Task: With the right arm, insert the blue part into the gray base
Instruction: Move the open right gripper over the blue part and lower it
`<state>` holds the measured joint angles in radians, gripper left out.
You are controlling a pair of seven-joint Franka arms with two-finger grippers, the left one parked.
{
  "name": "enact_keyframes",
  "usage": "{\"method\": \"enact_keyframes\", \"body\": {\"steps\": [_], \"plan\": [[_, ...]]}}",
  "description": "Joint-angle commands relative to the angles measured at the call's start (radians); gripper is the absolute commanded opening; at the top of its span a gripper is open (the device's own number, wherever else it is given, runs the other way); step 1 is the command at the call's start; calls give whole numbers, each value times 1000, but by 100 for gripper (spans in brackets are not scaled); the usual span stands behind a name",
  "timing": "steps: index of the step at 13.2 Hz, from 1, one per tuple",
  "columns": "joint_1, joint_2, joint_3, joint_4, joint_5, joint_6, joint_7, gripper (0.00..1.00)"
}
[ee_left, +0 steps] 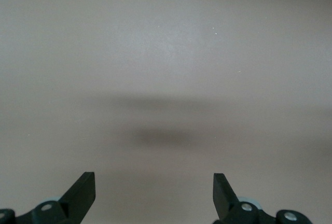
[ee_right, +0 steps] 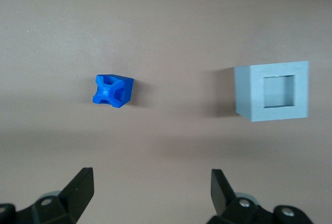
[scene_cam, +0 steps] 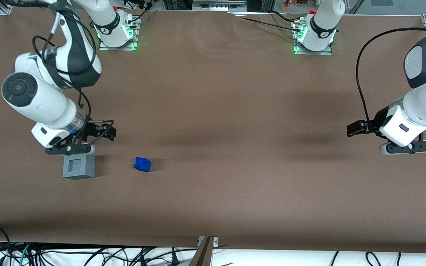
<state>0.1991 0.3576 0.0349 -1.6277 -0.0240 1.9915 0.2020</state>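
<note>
The gray base [scene_cam: 78,167] is a light-grey cube with a square recess in its top, standing on the brown table at the working arm's end. The blue part [scene_cam: 142,164] lies on the table beside it, a short way toward the parked arm's end, apart from it. My right gripper [scene_cam: 73,149] hovers just farther from the front camera than the base, above the table. In the right wrist view the gripper [ee_right: 150,182] is open and empty, with the blue part [ee_right: 112,91] and the gray base [ee_right: 273,91] both ahead of the fingertips [ee_right: 80,185].
The brown table cover [scene_cam: 220,111] spans the whole surface. Two arm mounts [scene_cam: 118,35] with green lights stand at the edge farthest from the front camera. Loose cables [scene_cam: 87,255] lie below the table's near edge.
</note>
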Motion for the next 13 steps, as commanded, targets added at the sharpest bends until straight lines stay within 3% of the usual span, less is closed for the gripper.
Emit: {"method": "enact_keyframes", "body": {"steps": [1,3,13], "plan": [[23,50,-4,14,36,121,23,100],[36,98,-4,14,84,202,22,100],[89,288,-4,17,82,357,166,99]]}}
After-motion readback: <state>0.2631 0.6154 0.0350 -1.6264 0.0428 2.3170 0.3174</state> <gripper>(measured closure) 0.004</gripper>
